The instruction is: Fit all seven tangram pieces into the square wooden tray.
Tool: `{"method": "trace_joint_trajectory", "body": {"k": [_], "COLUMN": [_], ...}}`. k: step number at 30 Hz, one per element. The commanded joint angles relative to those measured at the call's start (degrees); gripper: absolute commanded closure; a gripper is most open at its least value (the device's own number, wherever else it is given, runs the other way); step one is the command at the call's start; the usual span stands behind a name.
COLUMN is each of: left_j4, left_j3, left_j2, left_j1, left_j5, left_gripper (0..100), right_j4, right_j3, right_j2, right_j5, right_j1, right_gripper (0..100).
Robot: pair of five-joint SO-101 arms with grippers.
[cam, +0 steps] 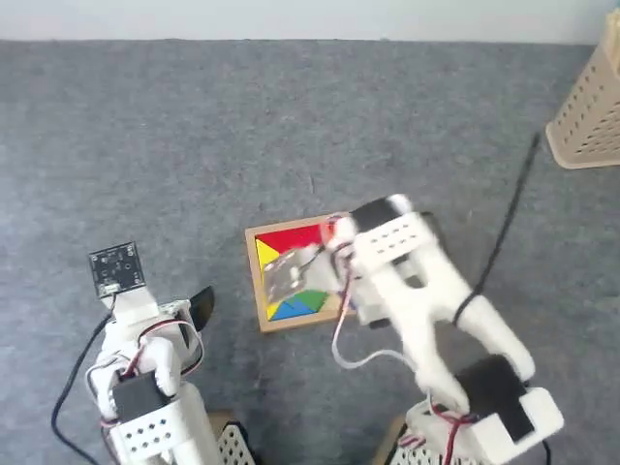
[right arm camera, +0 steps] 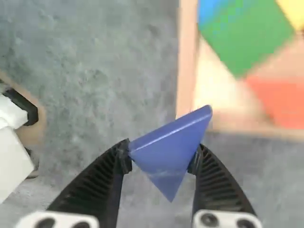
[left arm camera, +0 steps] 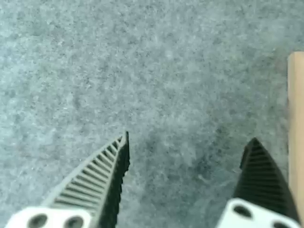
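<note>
The square wooden tray lies mid-table on grey carpet, holding red, yellow, green and blue pieces. My right arm hangs over the tray's right edge. In its wrist view, my right gripper is shut on a dark blue triangle, just outside the tray rim. A green piece and a red-orange piece sit inside the rim. My left gripper is open over bare carpet, left of the tray edge.
A perforated beige basket stands at the far right edge. A black cable sticks up from the right arm toward it. White and black arm-base parts lie close beside the right gripper.
</note>
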State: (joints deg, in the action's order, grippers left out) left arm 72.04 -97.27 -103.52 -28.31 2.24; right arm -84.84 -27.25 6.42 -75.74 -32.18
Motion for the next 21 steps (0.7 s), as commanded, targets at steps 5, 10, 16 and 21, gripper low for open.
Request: {"method": "trace_joint_trajectory", "body": {"k": [5,10,16,21], "left_j4": [0.4,0.4,0.4,0.4], "left_j3": [0.7,0.7,0.7,0.7], "left_j2": [-0.8,-0.8,-0.8,-0.8], "left_j1": [-0.3,-0.3,-0.3,-0.3], "left_j5": [-0.1,-0.1,-0.1,-0.1], "left_gripper": [65,65,65,65], "right_j4": [5.7,7.6,7.8,7.7], "right_j3": [2.9,4.5,6.1,6.0], "right_j2": [0.1,0.1,0.0,0.0], "right_j5": [0.5,-5.5,-16.4,-22.2], "right_j1": [-8.7,-8.8,-7.5,-7.2], "right_gripper": [86.2,86.6,88.3,88.0]}}
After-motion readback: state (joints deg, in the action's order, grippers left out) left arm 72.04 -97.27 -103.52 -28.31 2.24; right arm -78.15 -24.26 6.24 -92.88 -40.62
